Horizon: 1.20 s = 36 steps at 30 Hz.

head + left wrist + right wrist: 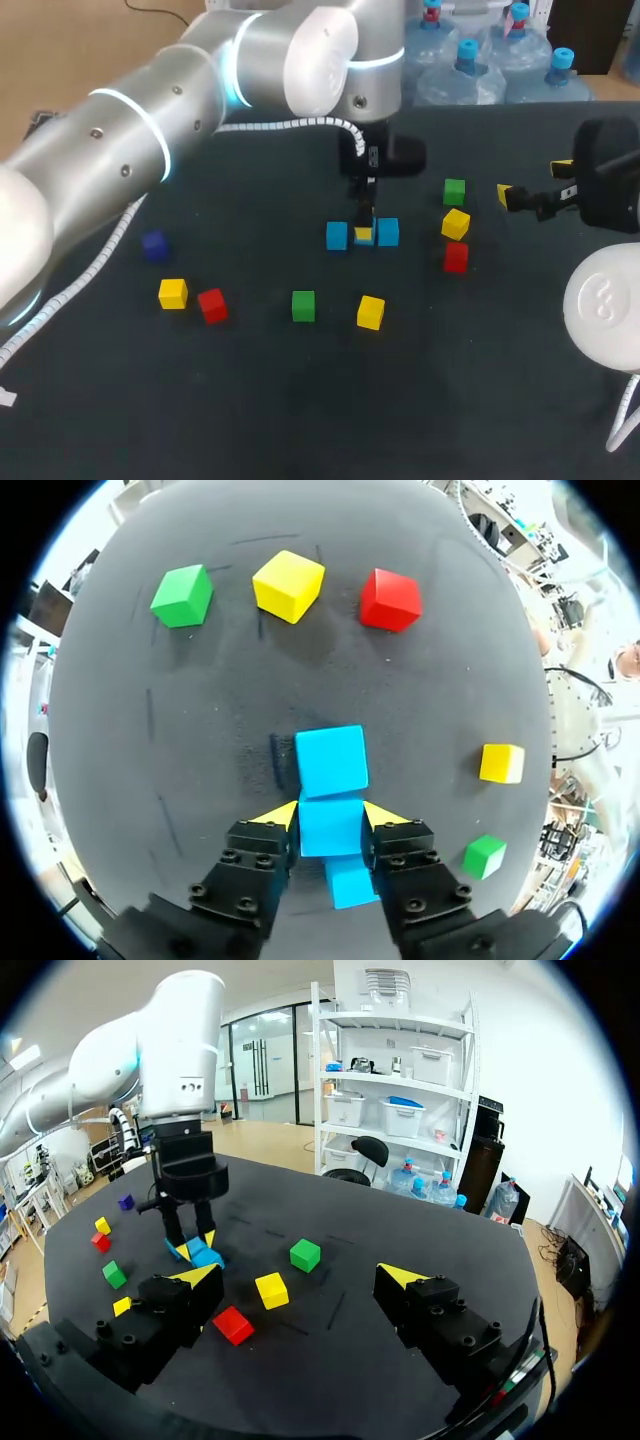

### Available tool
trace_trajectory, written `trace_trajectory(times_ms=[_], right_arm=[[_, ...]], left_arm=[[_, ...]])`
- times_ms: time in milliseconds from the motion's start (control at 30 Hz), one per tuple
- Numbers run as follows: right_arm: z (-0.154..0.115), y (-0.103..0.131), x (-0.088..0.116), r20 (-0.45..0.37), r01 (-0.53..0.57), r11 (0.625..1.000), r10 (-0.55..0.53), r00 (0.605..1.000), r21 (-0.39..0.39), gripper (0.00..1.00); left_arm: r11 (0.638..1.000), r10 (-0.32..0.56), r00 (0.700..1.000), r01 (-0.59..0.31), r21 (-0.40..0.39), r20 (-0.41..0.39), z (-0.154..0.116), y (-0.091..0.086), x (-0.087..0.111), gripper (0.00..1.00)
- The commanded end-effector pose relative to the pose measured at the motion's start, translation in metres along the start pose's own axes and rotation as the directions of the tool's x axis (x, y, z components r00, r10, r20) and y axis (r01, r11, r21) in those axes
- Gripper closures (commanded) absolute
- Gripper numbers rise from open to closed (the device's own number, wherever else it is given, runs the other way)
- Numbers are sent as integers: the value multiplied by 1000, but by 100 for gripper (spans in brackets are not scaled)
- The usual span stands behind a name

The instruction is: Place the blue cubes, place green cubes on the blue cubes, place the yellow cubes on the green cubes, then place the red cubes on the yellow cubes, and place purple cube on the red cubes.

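Soft, even light from overhead falls on the dark table (200,400), so the yellow cube (288,585) in the left wrist view casts only a faint, short shadow. The left arm (90,160) has a glossy white shell with pale glare and a glowing ring. In both wrist views the table's edge bows strongly.

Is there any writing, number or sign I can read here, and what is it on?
None can be read.
Cubes, such as the blue cube held by the left gripper: plain faces, no print.
A pale label on the left gripper's body: too small to read.
An embossed mark on the right arm's white cap: too blurred to read.
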State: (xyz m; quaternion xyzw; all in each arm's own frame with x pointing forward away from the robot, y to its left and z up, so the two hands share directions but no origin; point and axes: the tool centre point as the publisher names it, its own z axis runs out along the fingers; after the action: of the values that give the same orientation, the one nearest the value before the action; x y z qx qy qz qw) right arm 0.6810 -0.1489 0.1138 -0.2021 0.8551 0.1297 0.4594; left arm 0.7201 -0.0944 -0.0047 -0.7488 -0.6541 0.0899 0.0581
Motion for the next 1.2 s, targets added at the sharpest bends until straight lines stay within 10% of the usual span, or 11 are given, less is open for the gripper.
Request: trace_trajectory(times_ms=[33, 1200], right_arm=[[-1, -1, 0, 0, 0, 1000, 0, 1000, -4, 0], [-1, -1, 0, 0, 0, 1000, 0, 1000, -4, 0]], left_arm=[[1000, -12, 1000, 12, 4, -3, 1, -1, 0, 100], [996, -86, 996, 85, 16, 26, 10, 1, 8, 100]])
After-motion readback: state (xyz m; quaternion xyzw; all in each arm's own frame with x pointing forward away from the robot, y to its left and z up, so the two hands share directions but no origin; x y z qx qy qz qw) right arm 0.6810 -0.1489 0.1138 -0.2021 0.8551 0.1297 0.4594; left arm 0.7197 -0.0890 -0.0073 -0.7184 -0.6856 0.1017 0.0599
